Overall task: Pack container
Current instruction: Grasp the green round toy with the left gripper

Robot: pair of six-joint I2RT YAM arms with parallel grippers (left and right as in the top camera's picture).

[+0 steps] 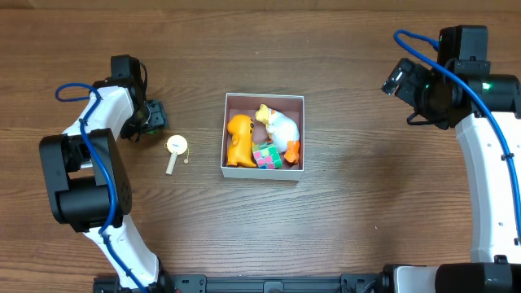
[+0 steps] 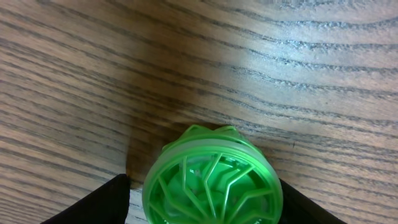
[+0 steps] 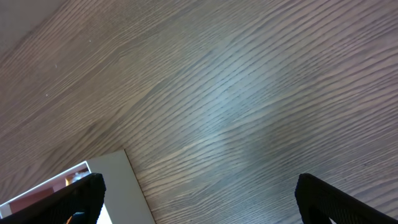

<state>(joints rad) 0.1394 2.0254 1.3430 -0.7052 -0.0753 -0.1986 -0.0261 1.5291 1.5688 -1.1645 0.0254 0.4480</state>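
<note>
1. Left pincer [image 1: 153, 116] (far left of the surface [image 1: 366, 212]): its fingers [image 2: 102, 202] flank a green spoked disc [image 2: 211, 180]; whether they actually clamp it, I cannot tell.
2. A pale stick toy [image 1: 174, 151] lies just beside.
3. The container [image 1: 262, 172] sits mid-surface, holding an orange figure [image 1: 238, 140], a white-and-yellow toy [image 1: 278, 124] and a coloured cube [image 1: 266, 157].
4. Right pincer [image 1: 399, 77], far right, gapes wide, empty.

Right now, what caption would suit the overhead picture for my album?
Container of small toys at centre; left gripper straddles a green disc, right gripper open, a cream toy outside.
</note>
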